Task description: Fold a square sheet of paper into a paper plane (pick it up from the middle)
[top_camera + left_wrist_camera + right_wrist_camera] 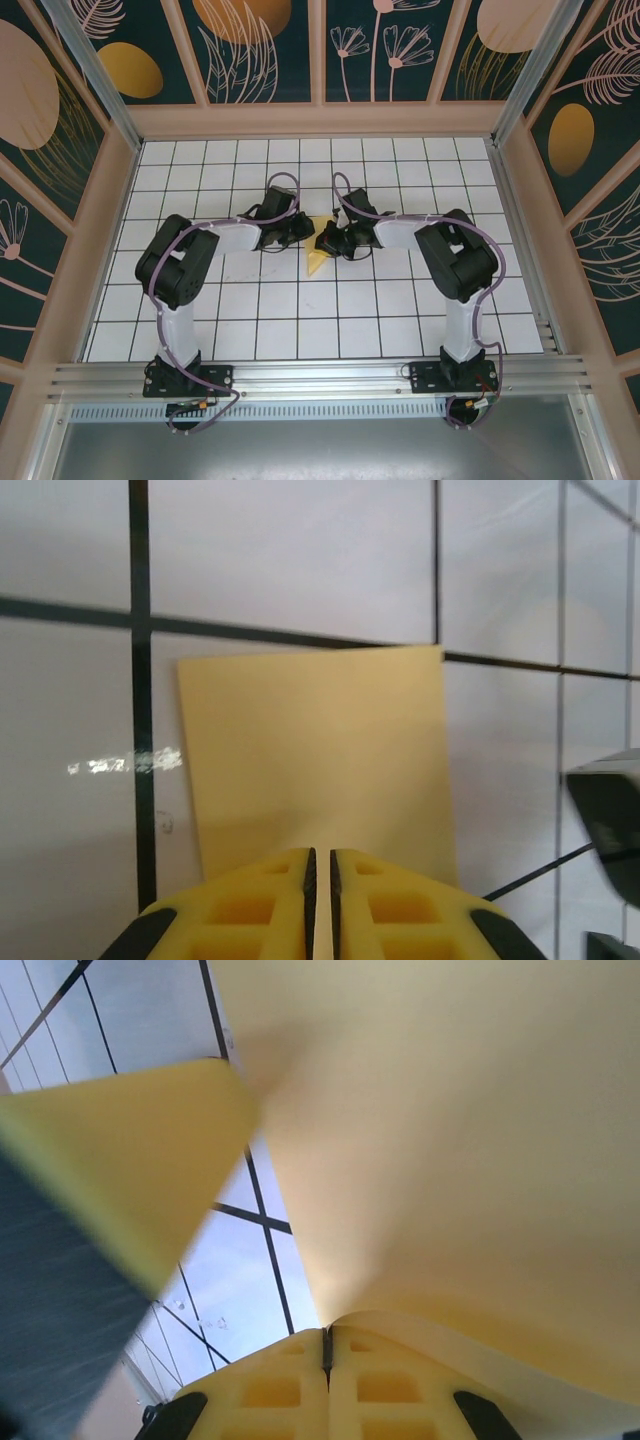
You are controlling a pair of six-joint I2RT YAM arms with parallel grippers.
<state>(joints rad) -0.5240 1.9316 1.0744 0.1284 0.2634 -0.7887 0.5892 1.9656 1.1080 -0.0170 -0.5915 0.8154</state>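
Paper as thin as this asks for two steady grips. The square sheet of paper [316,262] is over the middle of the bench [400,320], between the two arms, and one yellow corner of it points toward the near edge. Whether it touches the tiles I cannot tell.

The left pincer [292,232] is closing at the near edge of the sheet. In the left wrist view its fingers [250,905] stand almost together and a pale strip of paper runs between them. The right pincer [331,243] is clenched on the sheet. In the right wrist view the paper [450,1160] comes out from the shut fingertips [270,1390] and bends up in a wide curve, with a yellow finger of the left pincer on the left side.

I judge the step in hand to be a fold, one part of the sheet brought over the other. To do it well, both grips should be firm and the arms should move together, so the paper is neither pulled tight nor torn. The edges should meet exactly before any crease is pressed, because a wrong crease will spoil the dart.

As for containers, there is only the walled cell [260,40] with dark painted panels around the bench; inside it are the two arms and the yellow sheet.
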